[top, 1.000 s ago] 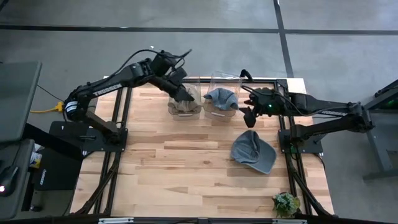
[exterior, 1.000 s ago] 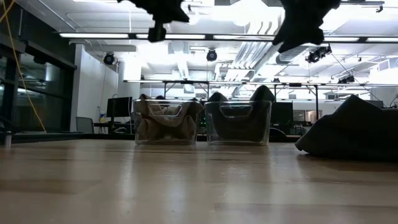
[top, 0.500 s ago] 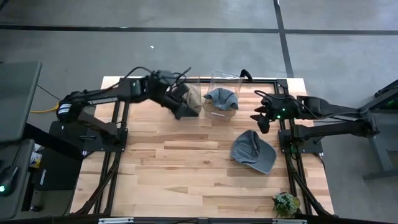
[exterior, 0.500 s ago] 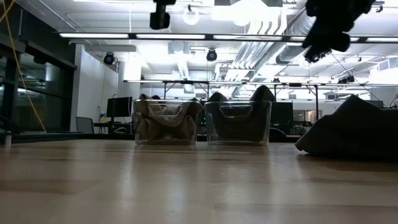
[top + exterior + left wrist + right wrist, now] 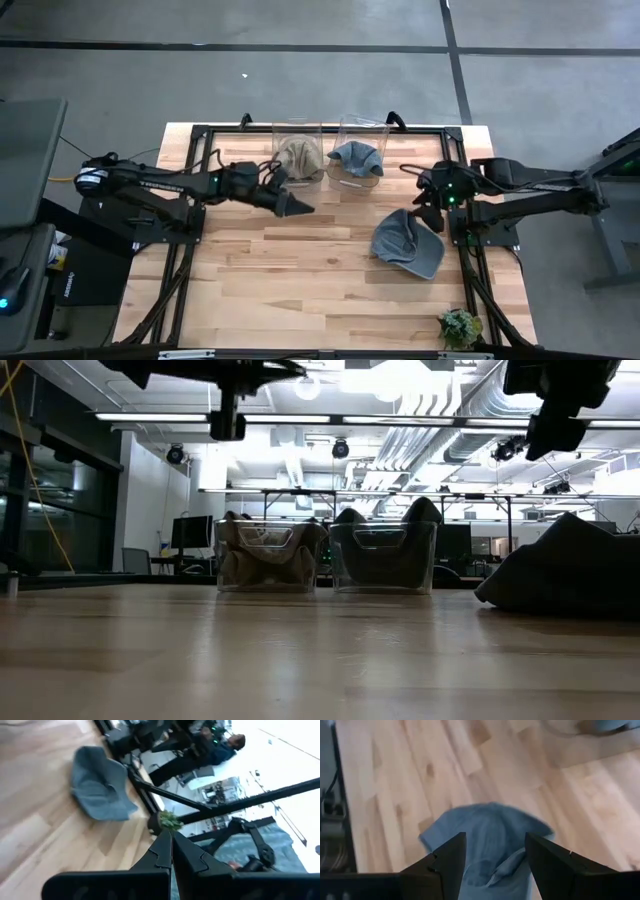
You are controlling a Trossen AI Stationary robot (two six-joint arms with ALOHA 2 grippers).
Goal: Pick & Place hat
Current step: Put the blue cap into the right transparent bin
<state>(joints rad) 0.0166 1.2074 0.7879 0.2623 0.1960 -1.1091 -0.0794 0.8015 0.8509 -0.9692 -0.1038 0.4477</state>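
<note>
The right gripper (image 5: 492, 855) has its two dark fingers spread wide with nothing between them, and through the gap its wrist camera looks straight onto the soft blue-grey fabric cap (image 5: 490, 845) lying loose on the pale wooden table (image 5: 385, 780); that framing suggests the jaws are parted in readiness to come down over the cloth. In the high view this gripper (image 5: 428, 213) hangs just beside the far edge of the cap (image 5: 408, 244), above it and not touching, while the cap rests on the right half of the table, nearer the front than the bins and well apart from them. The left gripper (image 5: 297, 208) has its fingers pressed together into a point, holding nothing; it sits over bare boards near the table's middle, in front of the bins, so it reads as parked clear of the work. Behind it stand two clear plastic bins side by side at the back edge: the left bin (image 5: 297, 158) holds a tan cap (image 5: 297, 154), the right bin (image 5: 359, 157) a blue-grey cap (image 5: 356, 154), which suggests sorting by colour, so the loose cap probably belongs in the right one. A small green potted plant (image 5: 459, 327) stands at the front right corner, out of the way.
</note>
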